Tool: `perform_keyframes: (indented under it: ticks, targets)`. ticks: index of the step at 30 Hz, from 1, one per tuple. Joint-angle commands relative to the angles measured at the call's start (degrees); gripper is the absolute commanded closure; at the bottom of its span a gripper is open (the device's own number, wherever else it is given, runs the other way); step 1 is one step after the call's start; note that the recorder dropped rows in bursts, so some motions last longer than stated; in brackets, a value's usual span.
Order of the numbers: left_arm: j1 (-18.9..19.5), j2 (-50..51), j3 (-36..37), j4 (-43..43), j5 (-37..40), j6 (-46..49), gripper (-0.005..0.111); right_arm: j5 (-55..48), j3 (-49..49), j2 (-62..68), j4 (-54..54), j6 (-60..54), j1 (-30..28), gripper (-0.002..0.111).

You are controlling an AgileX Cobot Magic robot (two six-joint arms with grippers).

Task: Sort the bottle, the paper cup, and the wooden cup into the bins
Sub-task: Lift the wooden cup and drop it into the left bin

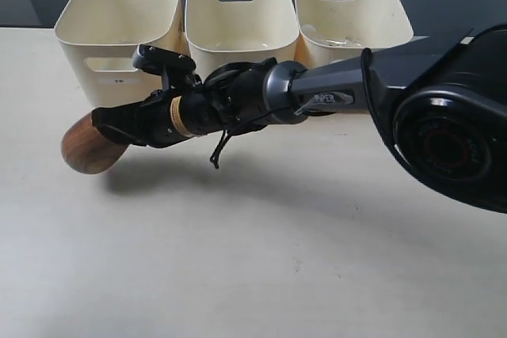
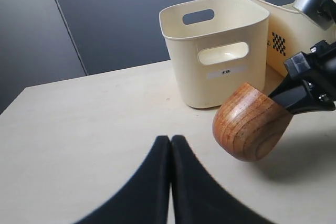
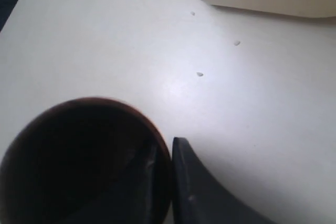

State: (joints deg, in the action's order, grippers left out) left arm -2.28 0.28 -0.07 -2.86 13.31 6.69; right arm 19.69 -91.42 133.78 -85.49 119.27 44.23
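Our right gripper (image 1: 119,128) is clamped on the rim of the wooden cup (image 1: 89,145), one finger inside the bowl and one outside the wall, and it holds the cup tilted on its side, mouth toward the wrist, just above the table (image 1: 253,259) near the left of the scene. From the right wrist view we see only the dark mouth of the cup (image 3: 84,161) and part of one finger (image 3: 199,192); the inner finger is lost in shadow. Our right arm (image 1: 333,96) reaches far across the middle, stretched nearly level from the right edge, and its bulk hides the lower fronts of the middle and right bins. Our left gripper (image 2: 170,182) hovers low over the table with its two black fingers pressed together and nothing between them; it does not show in the exterior view. The held cup (image 2: 251,121) hangs just in front of the left bin (image 1: 119,29), apart from it. The middle bin (image 1: 242,21) and right bin (image 1: 352,17) stand close beside it along the far edge. We make out something pale in the right bin but cannot tell what.
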Motion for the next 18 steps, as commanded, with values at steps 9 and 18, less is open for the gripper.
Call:
perform_keyframes:
  ticks: [9, 18]
  targets:
    - [-0.2, -0.3, 0.1, 0.1, 0.0, -0.1, 0.107, -3.6, -0.3, -11.6, -0.4, 1.3, -3.5, 0.108]
    - [-0.2, -0.3, 0.1, 0.1, 0.0, -0.1, 0.107, -16.0, -6.5, -13.7, -2.6, -1.7, -3.5, 0.108]
